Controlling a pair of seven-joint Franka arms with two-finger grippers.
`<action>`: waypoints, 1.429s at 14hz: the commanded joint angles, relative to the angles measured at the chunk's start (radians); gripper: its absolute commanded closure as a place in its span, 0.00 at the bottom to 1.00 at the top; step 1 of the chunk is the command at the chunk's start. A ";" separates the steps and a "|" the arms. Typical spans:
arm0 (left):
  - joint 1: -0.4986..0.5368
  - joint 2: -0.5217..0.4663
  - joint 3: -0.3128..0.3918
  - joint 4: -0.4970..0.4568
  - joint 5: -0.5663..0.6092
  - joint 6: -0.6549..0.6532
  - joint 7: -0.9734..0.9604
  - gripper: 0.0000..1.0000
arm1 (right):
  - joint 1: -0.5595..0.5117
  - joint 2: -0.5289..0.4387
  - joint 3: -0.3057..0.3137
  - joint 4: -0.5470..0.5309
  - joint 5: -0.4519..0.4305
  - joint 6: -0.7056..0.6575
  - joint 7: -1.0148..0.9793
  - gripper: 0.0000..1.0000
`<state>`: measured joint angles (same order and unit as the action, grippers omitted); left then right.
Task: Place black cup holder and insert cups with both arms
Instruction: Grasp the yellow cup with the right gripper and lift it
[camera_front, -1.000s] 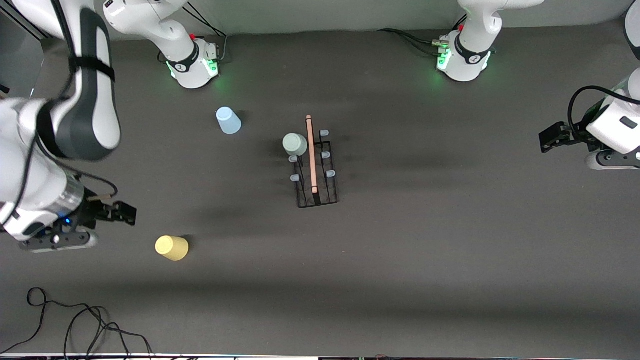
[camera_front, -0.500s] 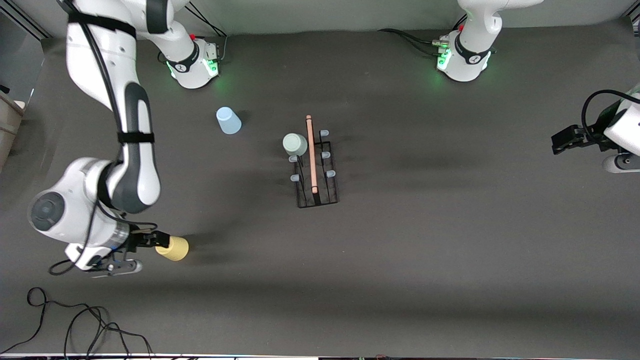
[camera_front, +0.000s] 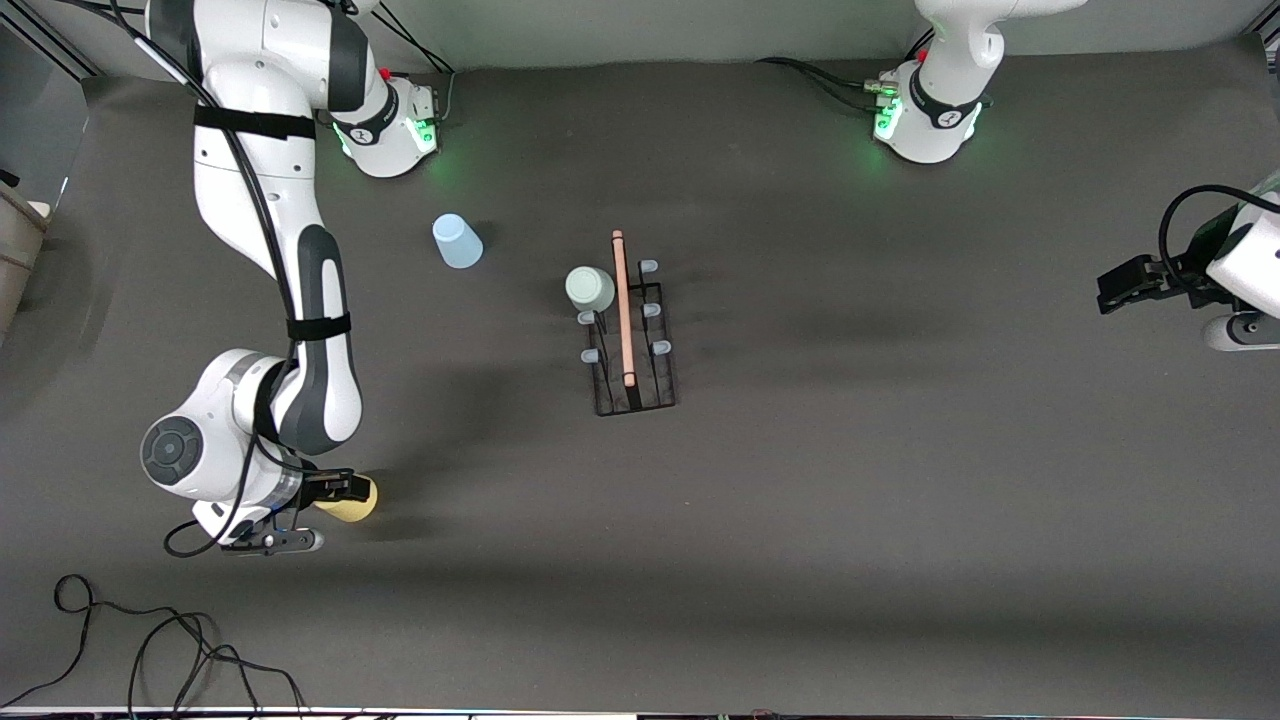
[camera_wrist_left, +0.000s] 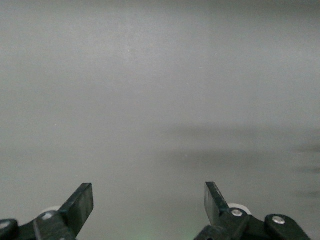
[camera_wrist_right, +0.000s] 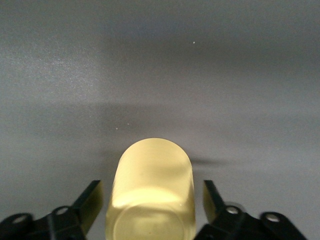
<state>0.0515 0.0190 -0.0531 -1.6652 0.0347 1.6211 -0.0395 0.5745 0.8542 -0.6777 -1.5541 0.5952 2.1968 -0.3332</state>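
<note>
**Right gripper now straddles the yellow cup**

Since the earlier frames the right arm (camera_front: 265, 250) has swung down toward the near edge at its own end of the table, and the right gripper (camera_front: 345, 490) has come from beside the yellow cup (camera_front: 352, 505) to sit around it. In the right wrist view the yellow cup (camera_wrist_right: 152, 192) lies between the two fingers (camera_wrist_right: 90, 200), a thin gap showing on each side, so the jaws are apart and not yet pressing on it. The cup rests on the table (camera_front: 850, 500).

The holder (camera_front: 630, 335) stands mid-table, unmoved, its wooden handle (camera_front: 623, 305) running toward the front camera. The green cup (camera_front: 589, 288) sits on a peg at the holder's farther end, on the side toward the right arm. The blue cup (camera_front: 456, 241) stands on the table, farther from the front camera than the holder and toward the right arm's end.

The left gripper (camera_front: 1125, 285) waits over the table's edge at the left arm's end, its fingers (camera_wrist_left: 80, 205) spread wide over bare surface
</note>
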 joint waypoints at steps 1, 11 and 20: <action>0.001 -0.002 -0.001 0.009 -0.015 -0.012 -0.002 0.01 | -0.010 -0.032 0.003 0.008 0.032 -0.009 -0.026 0.95; 0.001 -0.008 -0.001 0.001 0.044 -0.012 -0.002 0.01 | 0.171 -0.464 -0.154 0.068 -0.354 -0.503 0.338 1.00; -0.009 -0.004 -0.004 -0.001 0.010 -0.015 -0.011 0.01 | 0.608 -0.503 -0.145 0.080 -0.272 -0.589 1.343 1.00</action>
<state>0.0497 0.0199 -0.0587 -1.6666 0.0550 1.6153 -0.0394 1.1146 0.3429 -0.8102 -1.4678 0.2747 1.5724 0.8452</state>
